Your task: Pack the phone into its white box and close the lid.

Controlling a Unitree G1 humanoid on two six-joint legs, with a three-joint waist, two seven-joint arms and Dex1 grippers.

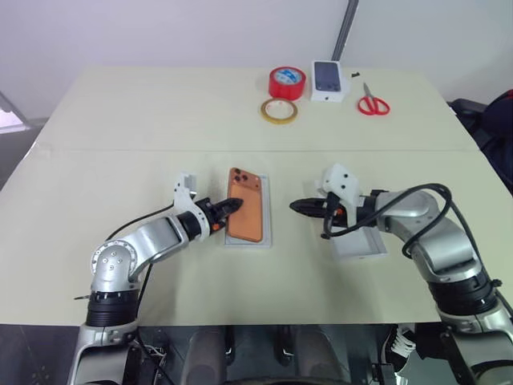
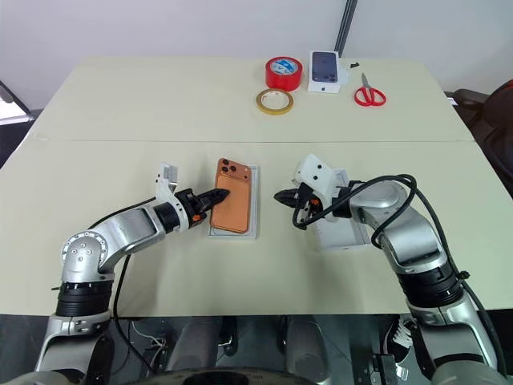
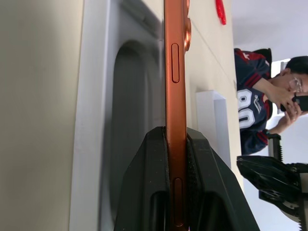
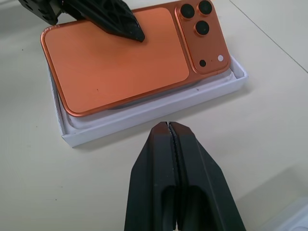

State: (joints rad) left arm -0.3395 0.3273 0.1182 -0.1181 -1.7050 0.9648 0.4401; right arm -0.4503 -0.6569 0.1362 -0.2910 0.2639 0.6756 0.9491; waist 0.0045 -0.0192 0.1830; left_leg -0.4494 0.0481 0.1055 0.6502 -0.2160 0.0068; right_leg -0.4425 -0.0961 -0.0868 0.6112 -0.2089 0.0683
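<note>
Tabletop: phone (image 4: 115, 62) in left gripper (image 1: 232, 207), over white box (image 4: 144, 111)

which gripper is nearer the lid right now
Right. The right gripper hangs shut just beside the lid, which lies under that arm's wrist. The left gripper is across the white box, clamped on the phone.

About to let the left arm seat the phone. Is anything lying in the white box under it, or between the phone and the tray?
Nothing visible does. The left gripper holds the phone by its edge, tilted over the white box; the part of the tray floor that shows is bare. The right gripper, shut, waits just beside the box, not over it.
</note>
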